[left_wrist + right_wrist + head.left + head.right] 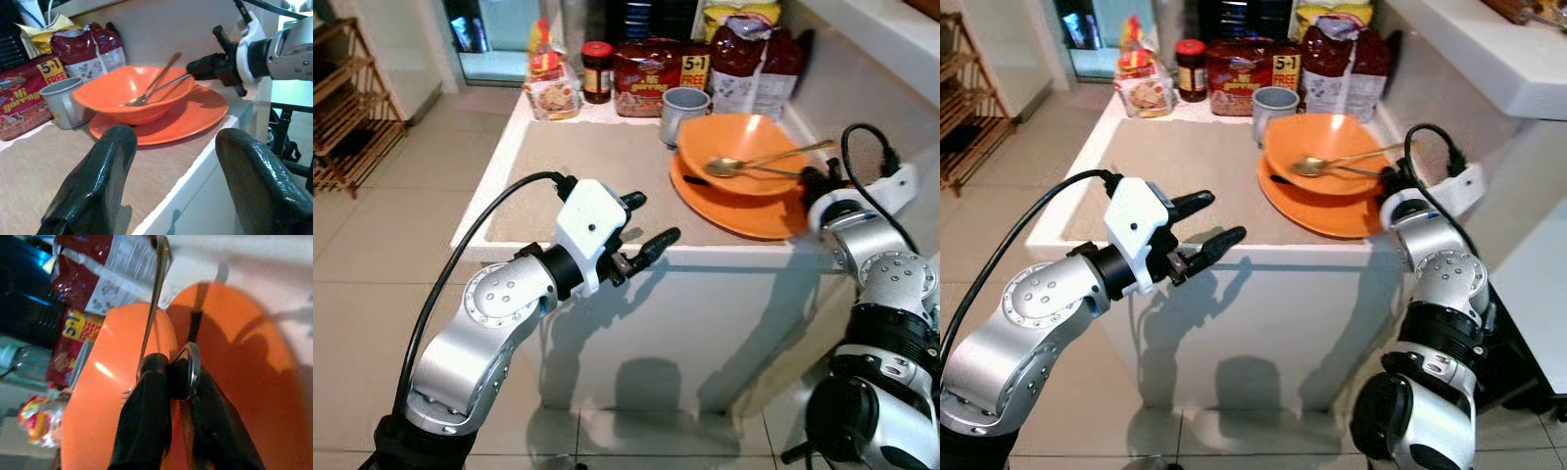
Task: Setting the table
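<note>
**Fork pinched at the handle end, tines of it inside the orange bowl**

The spoon (744, 164) lies in the orange bowl (744, 147), which sits on the orange plate (729, 211) at the counter's (578, 176) right front corner. The right gripper (168, 377) is clamped on a utensil handle end at the bowl's rim; a second handle crosses close by. I judge a straight, slow lift best, so the bowl does not tip. The left gripper (641, 230) hovers spread wide at the counter's front edge, empty. A grey mug (683, 110) stands just behind.

orange bowl (744, 149), orange plate (724, 217), grey cup (682, 113)
</note>
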You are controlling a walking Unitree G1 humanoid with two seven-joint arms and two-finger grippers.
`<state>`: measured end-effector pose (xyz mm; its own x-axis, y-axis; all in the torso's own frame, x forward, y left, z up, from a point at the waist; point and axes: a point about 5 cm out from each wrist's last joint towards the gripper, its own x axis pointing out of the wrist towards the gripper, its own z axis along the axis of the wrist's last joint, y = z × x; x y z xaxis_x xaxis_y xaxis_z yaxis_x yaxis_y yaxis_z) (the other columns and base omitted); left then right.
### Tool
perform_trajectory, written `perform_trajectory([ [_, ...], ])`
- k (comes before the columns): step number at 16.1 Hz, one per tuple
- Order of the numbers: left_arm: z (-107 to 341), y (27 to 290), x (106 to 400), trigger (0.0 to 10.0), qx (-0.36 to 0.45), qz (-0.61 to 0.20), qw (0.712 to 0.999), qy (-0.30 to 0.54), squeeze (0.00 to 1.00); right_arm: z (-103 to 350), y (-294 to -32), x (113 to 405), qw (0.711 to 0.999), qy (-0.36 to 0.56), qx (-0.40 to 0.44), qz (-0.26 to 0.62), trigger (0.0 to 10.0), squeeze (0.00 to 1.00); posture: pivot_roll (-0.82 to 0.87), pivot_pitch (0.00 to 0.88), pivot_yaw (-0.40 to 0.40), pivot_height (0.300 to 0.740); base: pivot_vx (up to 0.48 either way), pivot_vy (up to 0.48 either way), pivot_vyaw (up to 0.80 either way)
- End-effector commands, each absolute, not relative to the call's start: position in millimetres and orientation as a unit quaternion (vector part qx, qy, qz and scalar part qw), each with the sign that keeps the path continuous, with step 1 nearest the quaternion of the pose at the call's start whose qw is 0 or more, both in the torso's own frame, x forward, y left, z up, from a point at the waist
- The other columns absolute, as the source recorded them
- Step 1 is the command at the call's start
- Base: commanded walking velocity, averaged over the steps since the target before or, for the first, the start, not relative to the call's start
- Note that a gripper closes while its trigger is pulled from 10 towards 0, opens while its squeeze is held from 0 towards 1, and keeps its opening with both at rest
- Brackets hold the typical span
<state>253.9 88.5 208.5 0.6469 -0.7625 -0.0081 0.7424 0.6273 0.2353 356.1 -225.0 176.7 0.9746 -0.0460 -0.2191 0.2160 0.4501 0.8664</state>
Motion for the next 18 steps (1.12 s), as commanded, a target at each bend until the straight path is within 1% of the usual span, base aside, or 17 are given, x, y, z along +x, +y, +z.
perform_trajectory([
  [1, 209, 87, 254, 10.0, 0.117, -0.426, 0.896, -0.042, 0.00, 159, -218, 354, 0.833, 0.134, 0.529, -0.088, 10.0, 0.00, 0.09, 0.000, -0.003, 0.740, 0.000, 0.000, 0.00],
  [2, 209, 87, 254, 10.0, 0.117, -0.426, 0.896, -0.042, 0.00, 159, -218, 354, 0.833, 0.136, 0.530, -0.087, 10.0, 0.00, 0.09, 0.000, -0.002, 0.740, 0.000, 0.000, 0.00],
  [3, 210, 87, 254, 10.0, 0.118, -0.428, 0.895, -0.043, 0.00, 161, -220, 353, 0.838, 0.138, 0.521, -0.088, 10.0, 1.00, 0.09, 0.000, -0.002, 0.740, 0.000, 0.000, 0.00],
  [7, 210, 86, 254, 10.0, 0.117, -0.430, 0.894, -0.044, 0.00, 170, -227, 353, 0.858, 0.128, 0.489, -0.097, 10.0, 1.00, 0.09, 0.000, -0.002, 0.740, 0.000, 0.000, 0.00],
  [9, 210, 86, 254, 10.0, 0.117, -0.430, 0.894, -0.045, 0.00, 174, -228, 353, 0.862, 0.122, 0.483, -0.097, 10.0, 1.00, 0.09, 0.000, -0.004, 0.740, 0.000, 0.000, 0.00],
  [12, 211, 86, 254, 10.0, 0.117, -0.427, 0.896, -0.047, 0.00, 187, -232, 354, 0.884, 0.106, 0.445, -0.101, 10.0, 1.00, 0.09, 0.000, -0.013, 0.740, 0.000, 0.000, 0.00],
  [18, 212, 87, 255, 10.0, 0.117, -0.423, 0.897, -0.050, 0.00, 207, -235, 353, 0.902, 0.079, 0.414, -0.097, 10.0, 1.00, 0.09, 0.000, -0.019, 0.740, 0.000, 0.000, 0.00],
])
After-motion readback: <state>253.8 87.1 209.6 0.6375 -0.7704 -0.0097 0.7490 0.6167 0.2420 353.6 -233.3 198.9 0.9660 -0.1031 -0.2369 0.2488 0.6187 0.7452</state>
